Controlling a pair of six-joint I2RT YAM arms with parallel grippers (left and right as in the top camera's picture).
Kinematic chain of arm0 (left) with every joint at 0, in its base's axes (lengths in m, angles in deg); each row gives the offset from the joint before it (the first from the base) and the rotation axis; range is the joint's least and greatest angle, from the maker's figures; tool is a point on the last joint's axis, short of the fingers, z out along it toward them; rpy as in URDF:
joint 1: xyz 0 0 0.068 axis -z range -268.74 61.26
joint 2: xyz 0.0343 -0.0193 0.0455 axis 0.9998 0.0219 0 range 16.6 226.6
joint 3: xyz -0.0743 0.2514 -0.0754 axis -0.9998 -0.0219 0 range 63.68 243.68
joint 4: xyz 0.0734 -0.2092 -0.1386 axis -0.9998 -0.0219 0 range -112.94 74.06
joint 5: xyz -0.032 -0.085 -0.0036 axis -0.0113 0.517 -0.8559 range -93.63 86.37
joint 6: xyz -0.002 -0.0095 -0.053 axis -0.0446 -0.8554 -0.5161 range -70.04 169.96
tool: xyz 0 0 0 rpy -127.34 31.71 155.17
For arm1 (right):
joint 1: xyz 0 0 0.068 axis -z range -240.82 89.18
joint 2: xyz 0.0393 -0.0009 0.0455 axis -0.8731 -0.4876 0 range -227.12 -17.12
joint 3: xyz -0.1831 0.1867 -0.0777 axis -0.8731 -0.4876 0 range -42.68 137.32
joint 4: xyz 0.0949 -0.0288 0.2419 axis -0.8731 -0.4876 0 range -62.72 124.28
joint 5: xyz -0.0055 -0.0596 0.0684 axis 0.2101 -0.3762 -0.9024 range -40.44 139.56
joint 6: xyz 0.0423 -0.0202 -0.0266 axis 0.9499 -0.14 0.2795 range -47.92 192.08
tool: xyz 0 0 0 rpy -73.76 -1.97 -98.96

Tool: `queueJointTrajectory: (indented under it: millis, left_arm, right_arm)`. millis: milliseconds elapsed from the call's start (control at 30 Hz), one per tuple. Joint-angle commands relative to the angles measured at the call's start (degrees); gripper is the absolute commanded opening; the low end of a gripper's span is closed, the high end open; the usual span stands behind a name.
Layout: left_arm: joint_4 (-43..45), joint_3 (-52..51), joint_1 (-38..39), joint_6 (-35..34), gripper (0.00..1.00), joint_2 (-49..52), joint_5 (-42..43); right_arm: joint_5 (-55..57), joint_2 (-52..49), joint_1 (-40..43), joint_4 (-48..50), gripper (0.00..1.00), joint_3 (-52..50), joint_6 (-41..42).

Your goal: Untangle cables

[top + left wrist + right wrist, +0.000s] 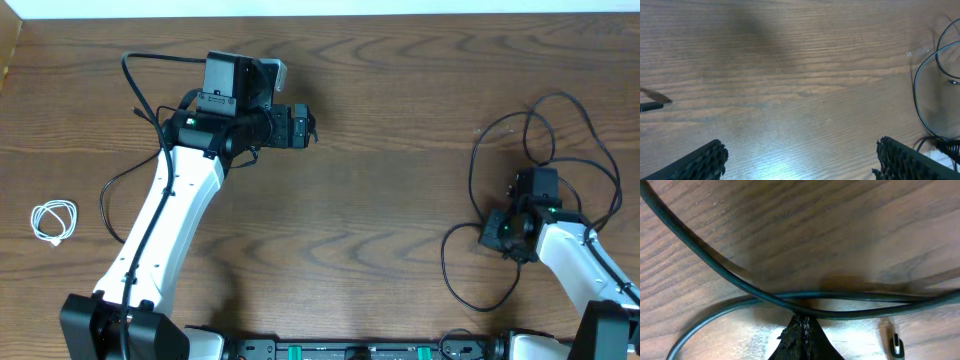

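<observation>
Two black cables (pixel 545 135) lie in tangled loops at the right of the wooden table. In the right wrist view they cross (pixel 765 297) just past my right gripper (pixel 803 325). Its fingers are shut, with the tips against the lower cable and nothing visibly pinched between them. A small plug end (pixel 896 344) lies to their right. The short white cable (pixel 54 221) is coiled at the far left. My left gripper (pixel 311 128) hovers open over bare wood at the upper middle. Its fingers (pixel 702 161) stand wide apart, and a black loop (pixel 918 100) shows at the right edge.
The left arm (pixel 175 215) stretches diagonally from the front edge, with its own thick black wire (pixel 135 85) looping beside it. The right arm (pixel 575 255) comes in from the lower right corner. A white strip runs along the table's far edge (pixel 320 8).
</observation>
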Motion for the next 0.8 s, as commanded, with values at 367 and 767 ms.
queueJointTrajectory:
  millis: [367, 767]
  left_arm:
    - [0.1, -0.1, 0.1, 0.9, 0.96, -1.0, -0.7]
    - [0.1, -0.1, 0.1, 0.9, 0.96, -1.0, -0.7]
  right_arm:
    - [5.7, -3.7, 4.0, 3.8, 0.01, 0.4, 0.9]
    - [5.0, -3.8, 15.8, 16.4, 0.01, 3.1, 2.3]
